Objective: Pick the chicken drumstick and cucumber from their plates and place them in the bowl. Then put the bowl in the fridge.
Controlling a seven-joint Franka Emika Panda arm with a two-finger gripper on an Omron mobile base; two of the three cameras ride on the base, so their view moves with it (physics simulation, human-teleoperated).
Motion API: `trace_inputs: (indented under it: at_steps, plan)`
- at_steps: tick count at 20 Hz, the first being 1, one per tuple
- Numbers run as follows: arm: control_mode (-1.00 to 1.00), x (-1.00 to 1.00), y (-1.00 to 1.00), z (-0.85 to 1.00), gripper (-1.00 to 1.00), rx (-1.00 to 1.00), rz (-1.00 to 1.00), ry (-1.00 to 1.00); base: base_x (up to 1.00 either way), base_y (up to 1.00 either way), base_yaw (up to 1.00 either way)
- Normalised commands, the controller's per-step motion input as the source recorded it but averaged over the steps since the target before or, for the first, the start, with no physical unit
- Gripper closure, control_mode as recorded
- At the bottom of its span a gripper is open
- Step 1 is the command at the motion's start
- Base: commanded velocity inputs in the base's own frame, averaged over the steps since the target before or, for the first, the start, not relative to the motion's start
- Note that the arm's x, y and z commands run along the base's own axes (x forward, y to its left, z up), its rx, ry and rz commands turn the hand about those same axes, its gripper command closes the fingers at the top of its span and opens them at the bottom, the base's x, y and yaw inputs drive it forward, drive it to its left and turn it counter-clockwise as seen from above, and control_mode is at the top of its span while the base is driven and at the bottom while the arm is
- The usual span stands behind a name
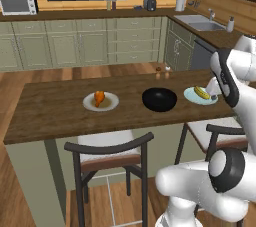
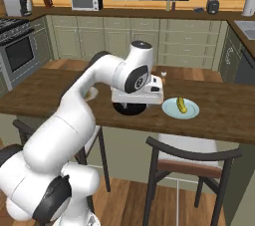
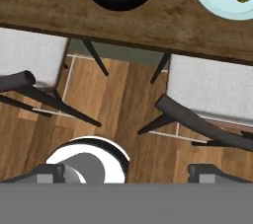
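Seemingly nothing is done yet — the chicken drumstick (image 1: 99, 97) is lying on its plate (image 1: 112, 104), the cucumber (image 1: 201, 92) on another, the bowl (image 1: 159, 99) sitting empty between them; the tool (image 3: 126, 174) is hanging with jaws apart, empty.

Even, bright, shadowless-looking light fills all three rendered pictures, with no single lamp or beam to be traced. The long dark wooden counter (image 1: 55, 108) carries only faint, soft shading under the round glossy black bowl (image 1: 159, 99) and the shallow cream-white plate (image 1: 101, 102); the bowl reads as a nearly flat black patch with a weak sheen on its rim. The white robot arm (image 2: 94, 100) shows smooth grey gradients (no hard highlights). The base views are somewhat soft and coarse, far cabinets losing detail. In the hand view the pale blue-white plate (image 3: 217, 1) looks washed out, edges slightly jagged, and the wooden floor (image 3: 123, 99) stays evenly lit.
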Motion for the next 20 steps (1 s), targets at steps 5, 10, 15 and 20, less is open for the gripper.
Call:
trace_inputs:
  at_steps: [5, 10, 15, 20]
  plan:
    - [-1.0, 0.72, -0.76, -0.14, -1.0, 0.0, 0.11, 0.01, 0.0, 0.0, 0.0]
    - [-1.0, 0.78, -0.3, -0.34, -1.0, 0.0, 0.01, 0.0, 0.0, 0.0, 0.0]
    - [-1.0, 0.68, -0.18, -0.42, -1.0, 0.0, -0.01, 0.0, 0.0, 0.0, 0.0]
    - [-1.0, 0.53, -0.09, -0.29, -1.0, 0.0, -0.11, 0.0, 0.0, 0.0, 0.0]
